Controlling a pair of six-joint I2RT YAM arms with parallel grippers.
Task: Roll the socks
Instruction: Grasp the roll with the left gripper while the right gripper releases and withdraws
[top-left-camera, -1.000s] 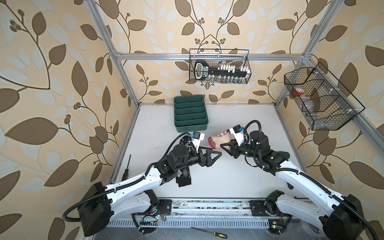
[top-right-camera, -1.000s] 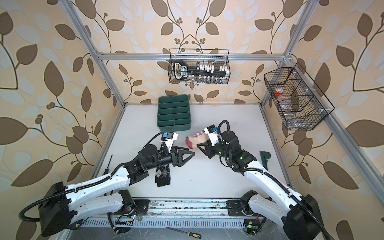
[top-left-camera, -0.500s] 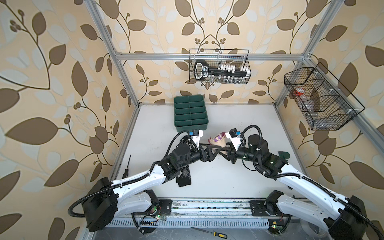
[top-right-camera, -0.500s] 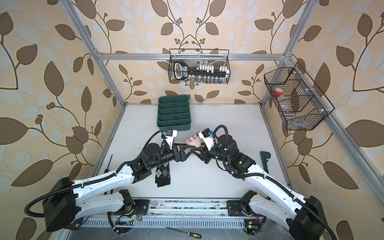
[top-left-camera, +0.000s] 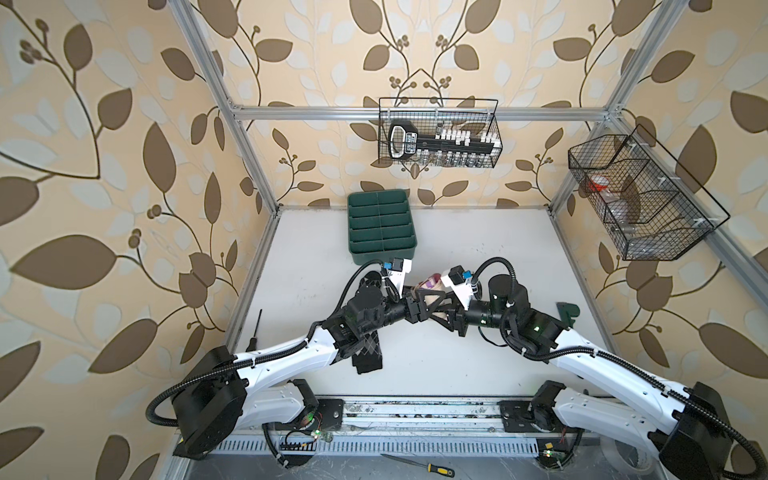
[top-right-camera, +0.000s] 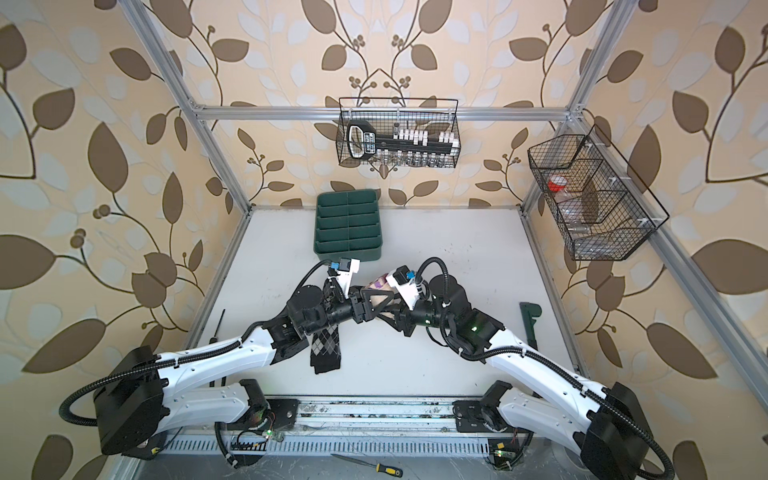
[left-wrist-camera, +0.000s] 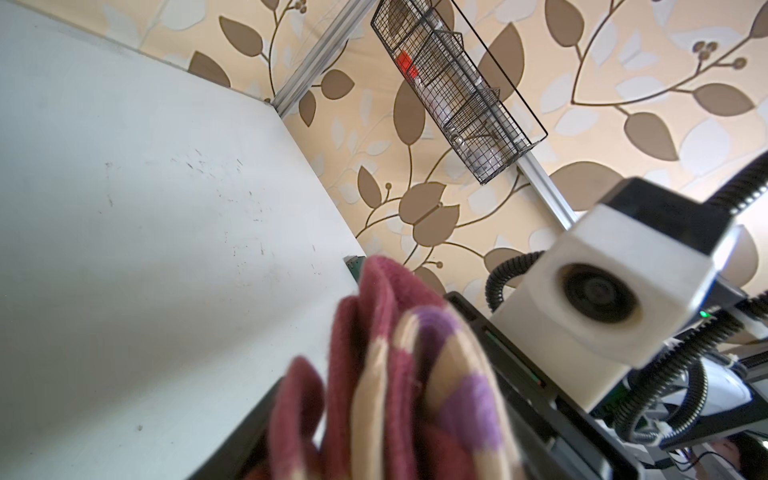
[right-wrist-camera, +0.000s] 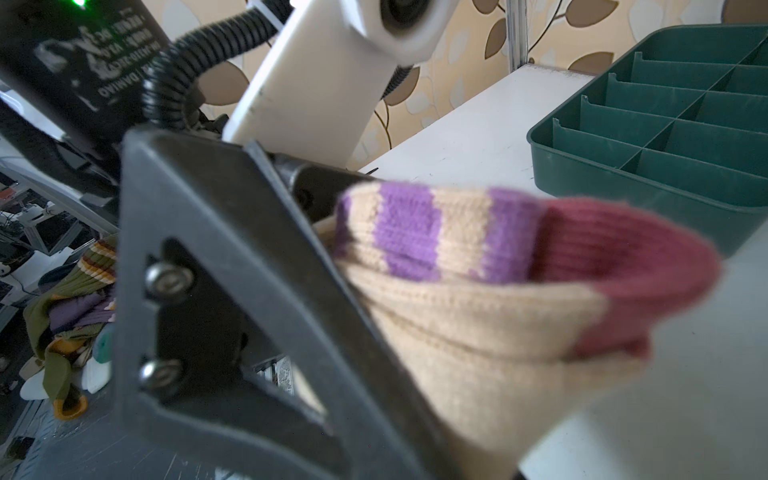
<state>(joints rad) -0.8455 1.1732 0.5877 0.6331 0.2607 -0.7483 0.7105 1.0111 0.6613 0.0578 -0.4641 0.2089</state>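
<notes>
The beige sock (top-left-camera: 431, 284) with maroon and purple bands is a folded bundle held above the table's middle; both top views show only its end (top-right-camera: 377, 285). My right gripper (top-left-camera: 440, 316) is shut on it from the right. My left gripper (top-left-camera: 436, 301) meets it from the left, its jaws still closing round the bundle. The left wrist view shows the sock's folds (left-wrist-camera: 415, 374) packed between its jaws. The right wrist view shows the sock (right-wrist-camera: 478, 291) with the left gripper's black finger (right-wrist-camera: 208, 270) pressed against it. The argyle sock (top-left-camera: 370, 353) lies flat under my left arm.
A green divided tray (top-left-camera: 382, 255) stands just behind the grippers. Wire baskets hang on the back wall (top-left-camera: 438, 133) and the right wall (top-left-camera: 640, 199). A green clamp (top-left-camera: 567, 311) lies at the right and a black screwdriver (top-left-camera: 254, 336) by the left edge.
My left gripper has moved right from a wide-open stance to the sock bundle and narrowed its jaws round it. The right gripper brought the sock a little toward the middle.
</notes>
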